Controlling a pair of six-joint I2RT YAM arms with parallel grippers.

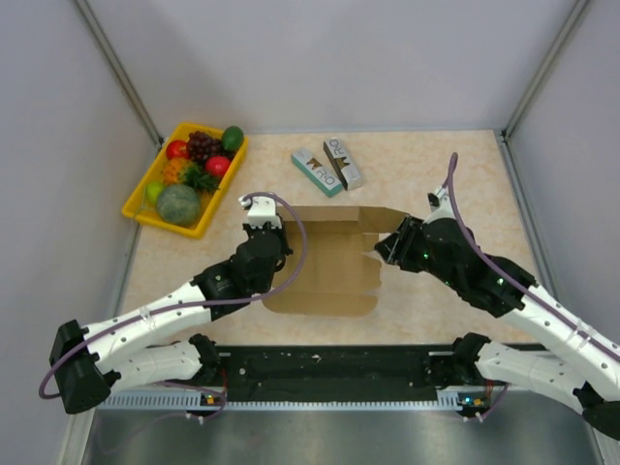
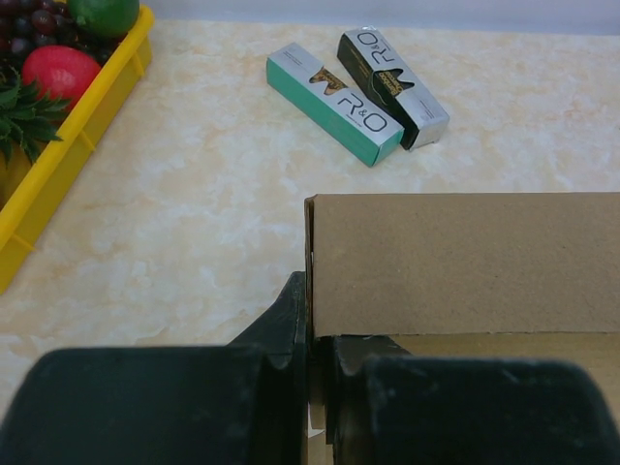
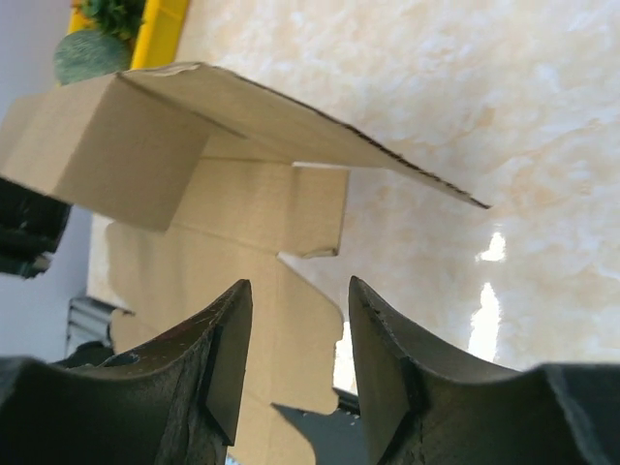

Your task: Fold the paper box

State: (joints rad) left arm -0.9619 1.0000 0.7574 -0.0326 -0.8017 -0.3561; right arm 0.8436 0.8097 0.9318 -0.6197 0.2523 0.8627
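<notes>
The paper box (image 1: 325, 269) is a plain brown die-cut sheet lying mid-table, its far panel (image 2: 465, 262) folded upright. My left gripper (image 1: 265, 229) is at the box's far left corner. In the left wrist view the gripper (image 2: 318, 344) is shut on the left edge of the cardboard, with a thin cardboard layer pinched between the black fingers (image 2: 286, 325). My right gripper (image 1: 385, 248) is at the box's right side. In its wrist view it (image 3: 295, 339) is open and empty, hovering over the flat cardboard (image 3: 242, 320), with the raised panel (image 3: 281, 121) ahead of it.
A yellow fruit tray (image 1: 224, 189) stands at the far left and also shows in the left wrist view (image 2: 68, 165). A teal printed box (image 1: 316, 171) and a black-silver printed box (image 1: 343, 162) lie beyond the cardboard. Grey walls enclose the table.
</notes>
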